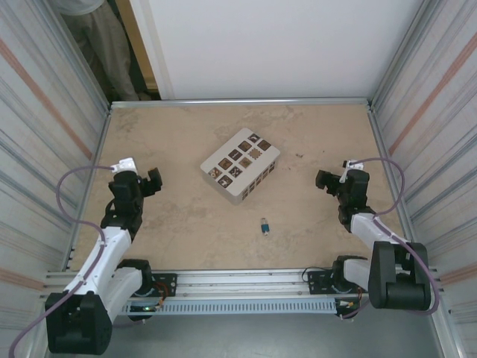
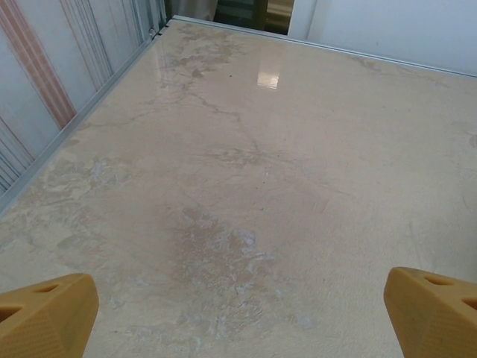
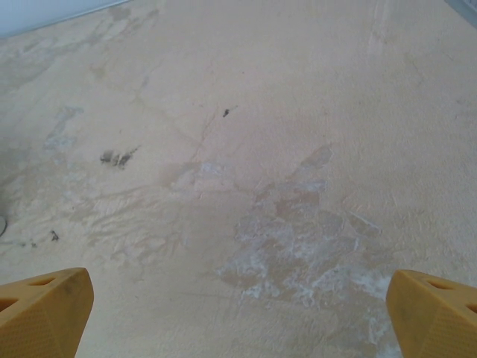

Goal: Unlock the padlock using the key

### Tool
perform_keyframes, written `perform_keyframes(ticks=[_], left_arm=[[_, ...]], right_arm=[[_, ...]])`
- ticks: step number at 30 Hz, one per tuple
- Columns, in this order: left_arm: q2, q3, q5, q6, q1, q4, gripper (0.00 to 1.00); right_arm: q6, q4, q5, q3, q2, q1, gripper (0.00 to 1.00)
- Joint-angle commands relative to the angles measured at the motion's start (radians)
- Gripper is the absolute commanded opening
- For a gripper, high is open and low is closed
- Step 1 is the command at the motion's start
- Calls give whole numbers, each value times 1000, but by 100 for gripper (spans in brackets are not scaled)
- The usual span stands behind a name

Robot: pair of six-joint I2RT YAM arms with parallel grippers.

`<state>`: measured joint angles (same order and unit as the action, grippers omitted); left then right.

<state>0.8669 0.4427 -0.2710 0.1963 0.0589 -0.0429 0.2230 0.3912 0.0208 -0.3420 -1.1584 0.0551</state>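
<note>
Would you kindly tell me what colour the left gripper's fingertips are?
Orange-yellow fingertips, clearest in the left wrist view.

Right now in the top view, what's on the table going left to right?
Left gripper, open → white compartmented box → right gripper, open. The small blue-and-silver item lies nearer than the box's right half, so it stays unranked.

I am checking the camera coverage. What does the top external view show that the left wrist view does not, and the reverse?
Top external adds the white compartment box, a small silver and blue item nearer the arms, too small to identify, and the left gripper and right gripper from above. Left wrist adds orange fingertips up close, wide apart, and a light reflection on the surface. Both share the beige table and the ribbed side wall.
</note>
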Motion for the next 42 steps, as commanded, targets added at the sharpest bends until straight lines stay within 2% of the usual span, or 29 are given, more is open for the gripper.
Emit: perform_keyframes(ticks=[1, 7, 13, 17, 21, 31, 35, 37, 39, 42], left_arm=[[5, -15, 15, -18, -4, -34, 99], [7, -19, 18, -23, -4, -45, 99], [38, -42, 30, -35, -4, -119, 99], [62, -55, 30, -42, -4, -158, 99], [71, -58, 40, -51, -3, -170, 99], [75, -56, 37, -60, -5, -170, 99], [86, -56, 39, -66, -5, -185, 99], [93, -58, 38, -70, -5, -198, 99], [102, -62, 36, -77, -5, -215, 99], [118, -71, 35, -90, -5, -253, 99]], right_arm=[[-25, 83, -31, 18, -14, 11, 99], [-22, 156, -39, 42, -19, 13, 99], [-24, 303, -65, 46, -102, 27, 99], [-57, 322, -76, 31, -131, 27, 99], [-95, 418, -87, 55, -159, 34, 99], [-76, 671, -118, 73, -378, 62, 99], [-79, 526, -137, -6, -378, 67, 99], [-109, 422, -73, -56, -378, 25, 99], [-132, 403, -21, -69, -384, -9, 99], [-131, 406, -27, -68, -383, -6, 99]])
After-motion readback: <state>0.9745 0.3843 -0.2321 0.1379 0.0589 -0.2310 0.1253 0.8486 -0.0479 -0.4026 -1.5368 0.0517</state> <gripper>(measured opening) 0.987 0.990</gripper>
